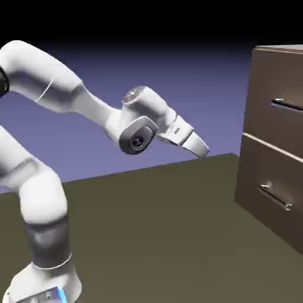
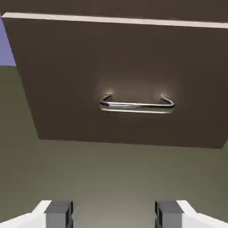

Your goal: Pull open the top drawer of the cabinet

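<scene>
Reach for the cabinet (image 1: 287, 47) at the exterior view's right, top drawer (image 1: 263, 121) above lower drawer (image 2: 67, 71). Aimed too low, could hook the lower handle (image 2: 138, 106) and pull wrongly; with fingers (image 2: 58, 214) spread and empty, could also close short of any bar.

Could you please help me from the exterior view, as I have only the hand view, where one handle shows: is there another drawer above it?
Observer: Yes, the top drawer sits above it, with its own silver handle.
Operator: Thank you; is the gripper near the cabinet?
Observer: No, a clear gap lies between them.
Operator: And which way does the hand point?
Observer: It slopes downward toward the exterior view's right, roughly toward the lower drawer.
</scene>
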You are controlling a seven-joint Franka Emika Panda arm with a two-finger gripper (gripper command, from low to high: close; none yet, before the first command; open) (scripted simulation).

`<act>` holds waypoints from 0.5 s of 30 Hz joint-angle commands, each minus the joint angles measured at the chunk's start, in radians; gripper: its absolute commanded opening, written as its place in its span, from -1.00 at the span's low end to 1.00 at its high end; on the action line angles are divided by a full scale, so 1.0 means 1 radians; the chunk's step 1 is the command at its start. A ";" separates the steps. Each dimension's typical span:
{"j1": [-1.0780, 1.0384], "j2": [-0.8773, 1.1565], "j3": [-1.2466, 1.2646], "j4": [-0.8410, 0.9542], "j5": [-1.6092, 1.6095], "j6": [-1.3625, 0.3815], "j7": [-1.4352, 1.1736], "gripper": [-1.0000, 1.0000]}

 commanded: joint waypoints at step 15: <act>0.255 0.519 -0.447 0.209 0.652 -0.178 0.118 0.00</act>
